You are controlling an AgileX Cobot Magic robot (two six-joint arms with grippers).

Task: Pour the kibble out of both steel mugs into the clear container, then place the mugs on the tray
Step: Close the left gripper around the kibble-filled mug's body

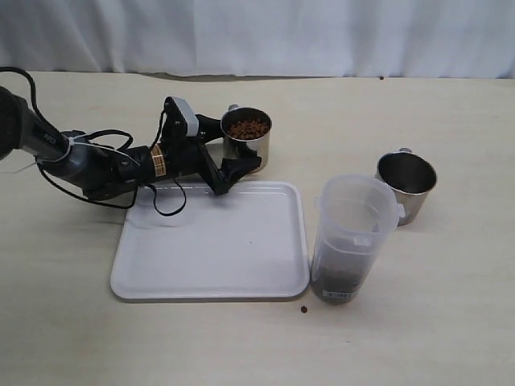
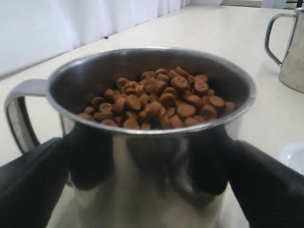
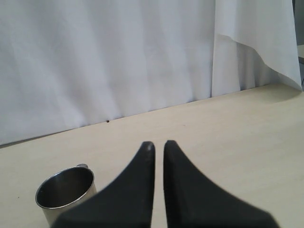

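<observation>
- Kibble (image 1: 246, 128): heaped in the full steel mug (image 1: 256, 151), reddish-brown pellets piled close to the rim. Also lay as a dark layer in the bottom of the clear container (image 1: 354, 233).
- Full steel mug: stood upright on the table (image 1: 451, 322), just behind the far edge of the tray (image 1: 209, 257), near its far right corner. Had its loop handle turned away toward the white curtain (image 1: 322, 32).
- Left gripper (image 1: 229, 146): stretched in low from the left side, jaws spread wide, one black finger on either side of the full mug's wall. Honestly couldn't tell whether the pads pressed the steel or just sat beside it. Hadn't raised the mug off the table.
- Right gripper (image 3: 156, 144): clenched, fingertips all but together with only a thin slit between them, gripping nothing. Hung above the table, outside the exterior shot, with the empty steel mug (image 1: 406, 183) showing below it in the wrist view.
- Empty steel mug: sat upright just beside the clear container, behind and to the right of it, handle pointing away. Couldn't tell whether it touched the container.
- Clear container: stood upright just off the tray's right edge, open at the top, taller than either mug, label down near the base.
- Tray: lay flat and white on the table, carried neither mug yet.
- Stray pellet (image 1: 304, 310): lay on the table out front, between the tray's near right corner and the container's base.
</observation>
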